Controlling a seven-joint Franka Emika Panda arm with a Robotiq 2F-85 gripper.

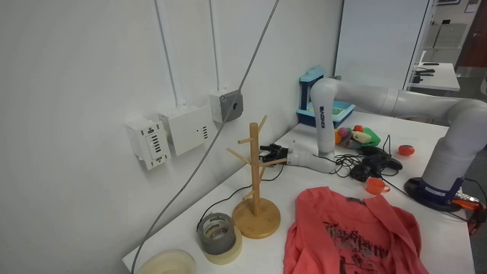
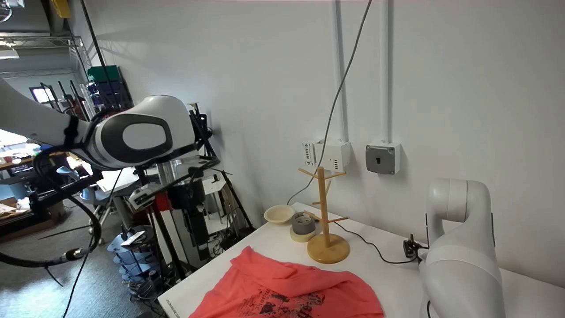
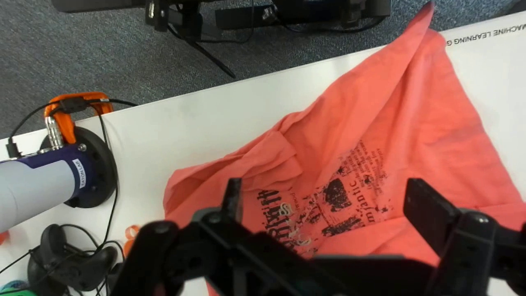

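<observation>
So, wide-jawed tool [image 3: 322, 191] above shirt [image 3: 341, 156]

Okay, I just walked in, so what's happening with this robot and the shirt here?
A robot arm has its open gripper pointed down toward a red printed shirt, grasping nothing and not touching it. The shirt lies spread but rumpled, printed side up, on a white table. Near it are a wooden peg stand and two stacked tape rolls. A second arm, marked Kinova, reaches out over the same table.

The hand [image 3: 324, 201], jaws wide apart, hangs over a rumpled, printed coral shirt [image 3: 341, 176].
</observation>
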